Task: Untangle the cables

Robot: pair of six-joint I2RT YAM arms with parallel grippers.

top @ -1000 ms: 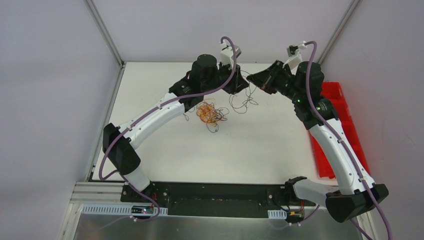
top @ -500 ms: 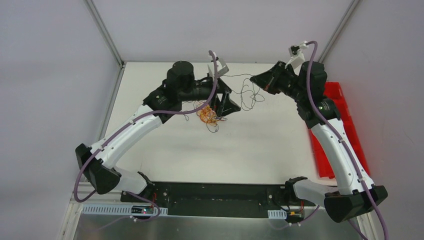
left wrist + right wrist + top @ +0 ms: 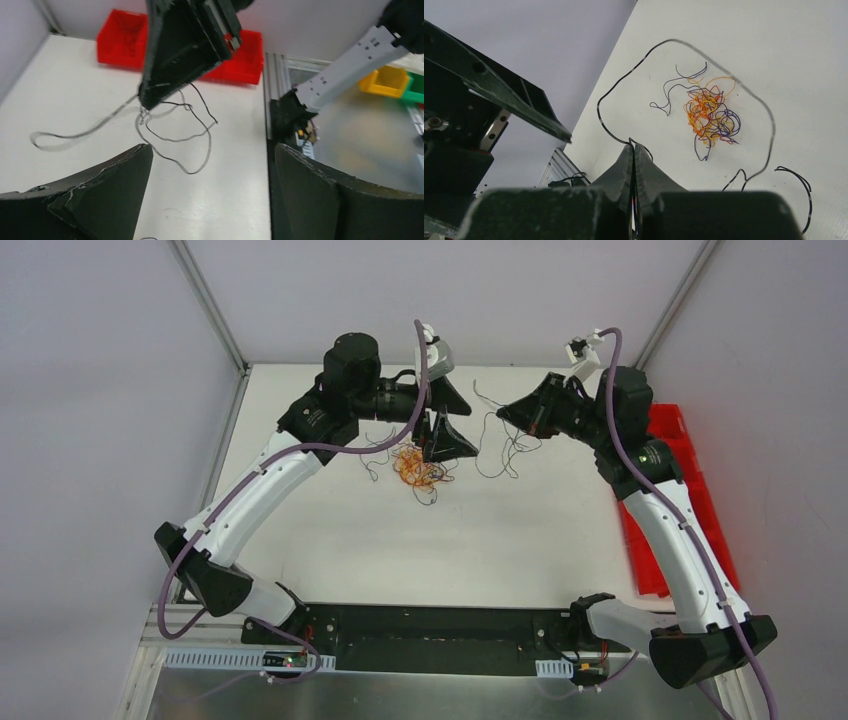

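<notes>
- Top external: high behind the near edge, looked down over the whole table [image 3: 330, 540].
- Left wrist: close, low, faced the right gripper [image 3: 144, 102] and red bins [image 3: 122, 42].
- Right wrist: looked down on the cable tangle [image 3: 710, 114], shared with top external.

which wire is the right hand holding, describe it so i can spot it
Look at the far half of the white table, near the middle. From the shut right hand a thin black wire hangs in loose loops. Unlike the orange tangle to its left, it is one dark strand, not balled up.
</notes>
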